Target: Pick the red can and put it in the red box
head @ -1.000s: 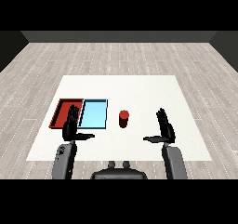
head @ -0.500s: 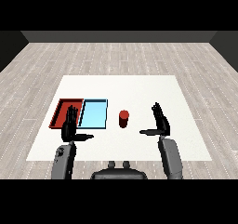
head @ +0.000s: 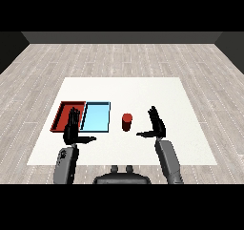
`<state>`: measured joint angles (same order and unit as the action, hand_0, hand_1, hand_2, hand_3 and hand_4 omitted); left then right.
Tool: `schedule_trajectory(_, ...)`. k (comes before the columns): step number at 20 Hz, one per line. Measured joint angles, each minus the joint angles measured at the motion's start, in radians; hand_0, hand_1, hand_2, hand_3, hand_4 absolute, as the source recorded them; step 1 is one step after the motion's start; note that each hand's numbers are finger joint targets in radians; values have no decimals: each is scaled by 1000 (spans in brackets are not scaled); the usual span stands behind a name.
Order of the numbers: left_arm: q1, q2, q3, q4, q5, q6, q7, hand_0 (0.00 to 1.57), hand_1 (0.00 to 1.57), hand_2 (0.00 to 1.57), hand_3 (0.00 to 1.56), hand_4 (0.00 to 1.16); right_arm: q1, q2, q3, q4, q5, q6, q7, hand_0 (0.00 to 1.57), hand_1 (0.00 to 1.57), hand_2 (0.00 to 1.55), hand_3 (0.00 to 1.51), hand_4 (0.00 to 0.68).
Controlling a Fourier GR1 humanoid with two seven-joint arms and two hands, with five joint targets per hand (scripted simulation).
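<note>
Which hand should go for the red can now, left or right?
The right hand, probably. It is open, just right of the red can, thumb pointing at it, with bare table between. The left hand sits in front of the red tray, with the light blue tray between it and the can.

A flat white rectangular surface [head: 157, 93] sits on a floor of pale grey wooden planks [head: 119, 57]. On its left part lies a shallow light blue rectangular tray [head: 96, 117] with a darker blue rim, long side running away from me.

single head cam, looking down-fwd across white table [head: 143, 88]
</note>
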<state>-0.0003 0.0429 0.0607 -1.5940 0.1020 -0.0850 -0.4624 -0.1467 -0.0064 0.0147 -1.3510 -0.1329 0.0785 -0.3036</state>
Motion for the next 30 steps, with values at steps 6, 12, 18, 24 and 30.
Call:
schedule_trajectory(6,0,-9,-4,2,-4,13,-3,0,0,0,0,0,-30,5,69,85,-53,-54,-48,0,0,0,0,0)
schedule_trajectory(12,-10,6,9,7,11,-3,1,0,0,0,0,0,-68,6,120,147,-107,-101,-63,0,0,0,0,0)
schedule_trajectory(18,-12,1,1,-12,5,4,15,0,0,0,0,0,-108,6,163,224,-175,-127,-106,0,0,0,0,0)
schedule_trajectory(24,17,-10,-13,-51,5,10,24,0,0,0,0,0,-155,6,220,309,-245,-155,-160,0,0,0,0,0)
schedule_trajectory(30,-10,-3,2,-8,21,-8,2,0,0,0,0,0,-227,6,261,412,-304,-174,-200,0,0,0,0,0)
